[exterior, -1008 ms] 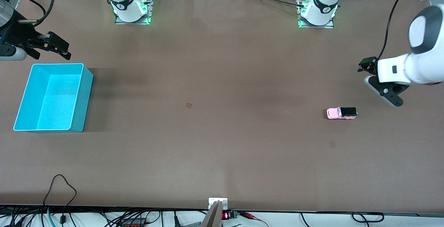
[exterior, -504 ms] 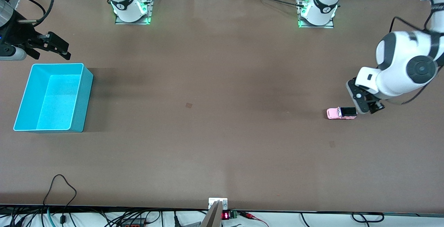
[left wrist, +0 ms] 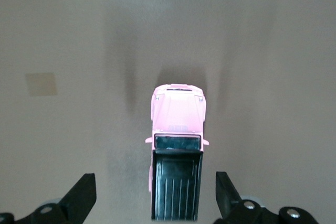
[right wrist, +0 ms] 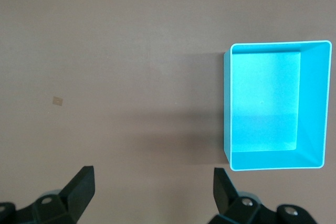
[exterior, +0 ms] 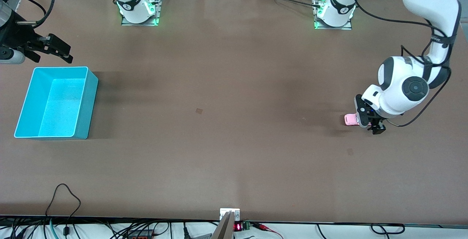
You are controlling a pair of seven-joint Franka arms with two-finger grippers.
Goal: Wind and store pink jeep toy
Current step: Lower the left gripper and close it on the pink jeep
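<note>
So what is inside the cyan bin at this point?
Nothing: the cyan bin shows only its bare floor in the front and right wrist views. The pink jeep toy sits on the table under the open left gripper; the open right gripper waits.

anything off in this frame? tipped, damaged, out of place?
Nothing stands out. The pink jeep toy sits upright on its wheels on the table, with the left gripper over it, jaws open on either side of the roof. The cyan bin stands upright, with nothing in it; the right gripper waits beside it.
</note>
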